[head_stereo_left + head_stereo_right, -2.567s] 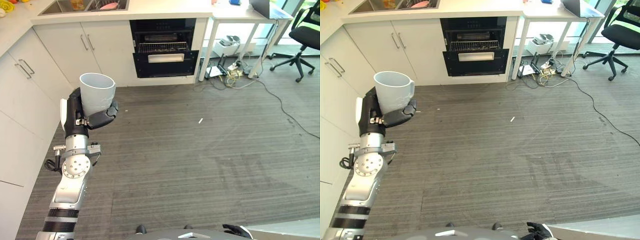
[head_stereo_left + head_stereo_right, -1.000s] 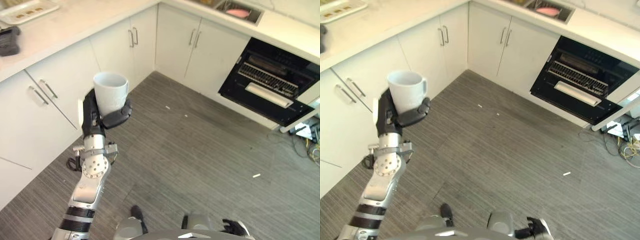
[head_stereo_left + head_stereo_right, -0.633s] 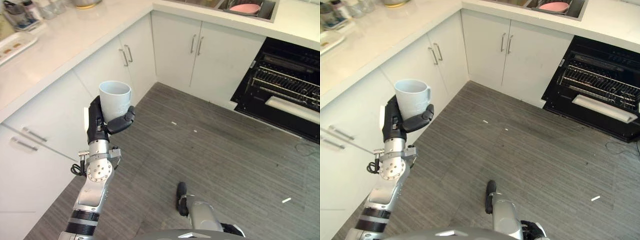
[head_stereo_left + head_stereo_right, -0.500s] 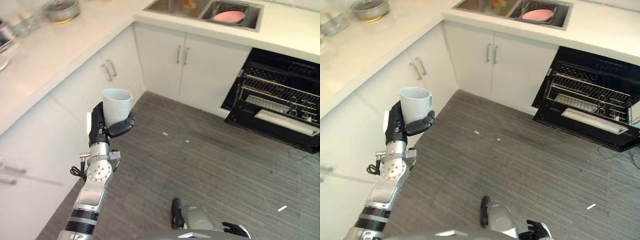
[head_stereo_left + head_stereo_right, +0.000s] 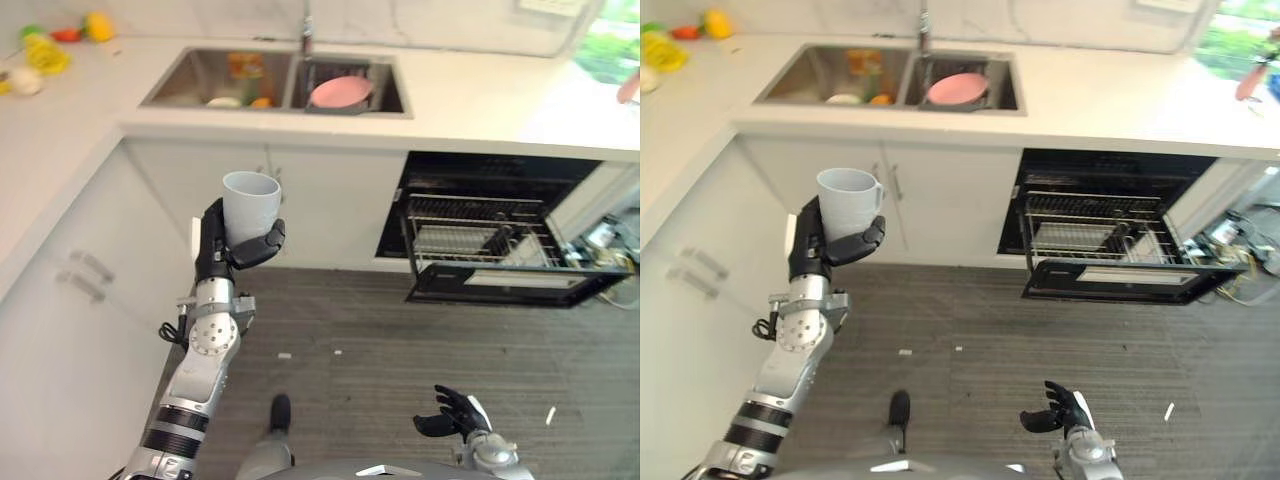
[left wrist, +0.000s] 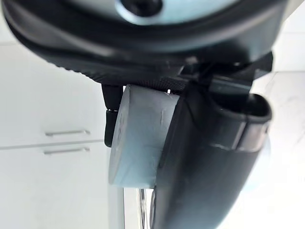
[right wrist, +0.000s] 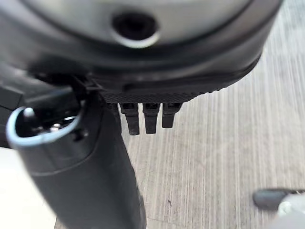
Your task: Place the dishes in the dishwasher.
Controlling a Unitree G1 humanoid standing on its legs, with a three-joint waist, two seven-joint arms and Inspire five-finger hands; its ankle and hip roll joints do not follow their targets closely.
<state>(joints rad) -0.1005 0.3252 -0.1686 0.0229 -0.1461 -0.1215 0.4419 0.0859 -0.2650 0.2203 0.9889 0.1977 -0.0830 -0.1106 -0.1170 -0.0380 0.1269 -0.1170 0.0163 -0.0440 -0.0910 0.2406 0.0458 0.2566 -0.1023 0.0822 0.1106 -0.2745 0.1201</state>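
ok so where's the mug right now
The mug is held upright in the left hand, raised in front of the white cabinets below the sink, to the left of the open dishwasher.

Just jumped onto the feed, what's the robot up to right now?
The left hand holds a white mug upright, fingers curled round it, in front of the white cabinets below the sink. The dishwasher stands open off to the right with its rack pulled out; the mug is not in it yet. A pink plate lies in the sink. The right hand hangs low, holding nothing, fingers loosely bent.
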